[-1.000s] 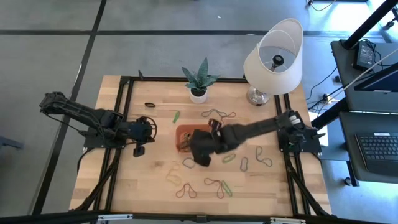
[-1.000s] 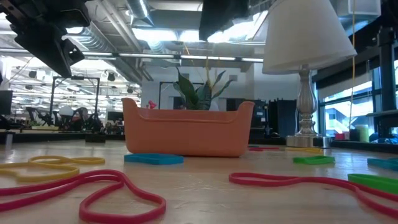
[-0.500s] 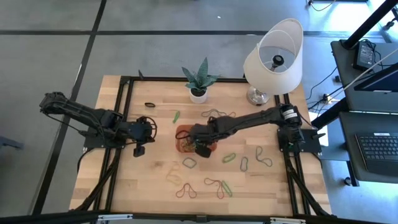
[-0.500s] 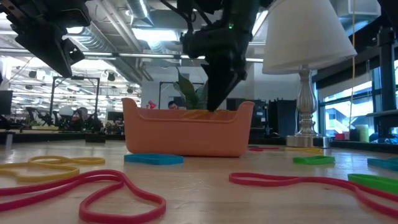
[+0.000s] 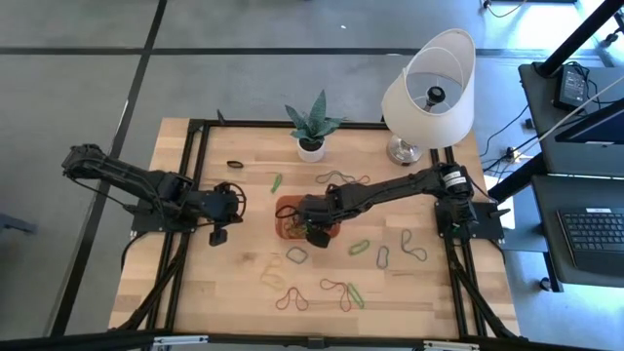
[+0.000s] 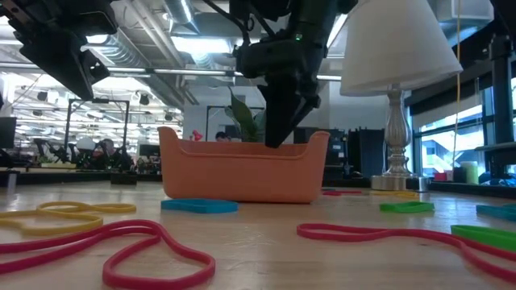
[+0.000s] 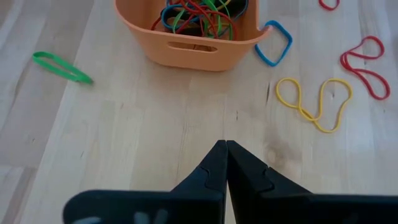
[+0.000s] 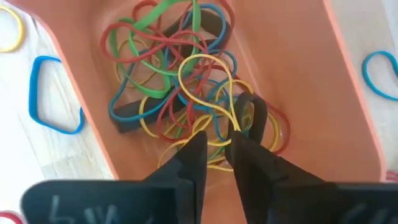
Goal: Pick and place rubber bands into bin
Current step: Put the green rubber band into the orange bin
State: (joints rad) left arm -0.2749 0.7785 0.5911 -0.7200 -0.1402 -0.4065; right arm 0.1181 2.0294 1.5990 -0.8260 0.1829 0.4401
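The orange-red bin (image 5: 282, 206) sits mid-table and holds a tangle of rubber bands (image 8: 168, 81). My right gripper (image 5: 309, 224) reaches down inside it, also seen in the low view (image 6: 276, 138). In the right wrist view the gripper (image 8: 219, 148) is nearly closed around a yellow rubber band (image 8: 205, 62) lying on the pile. Loose rubber bands lie around the bin: blue (image 5: 296, 255), yellow (image 5: 272, 274), red (image 5: 290, 297), green (image 5: 360, 247). My left gripper (image 5: 234, 200) is shut and empty, hovering left of the bin (image 7: 186, 51).
A white lamp (image 5: 429, 93) and a potted plant (image 5: 310, 146) stand at the back. More bands lie near the plant (image 5: 341, 178), at right (image 5: 414, 244) and along the front (image 5: 341, 290). Black frame rails (image 5: 195, 185) run along both table sides.
A second ago my right gripper was above the bin; it has moved down into it. The left arm has not moved.
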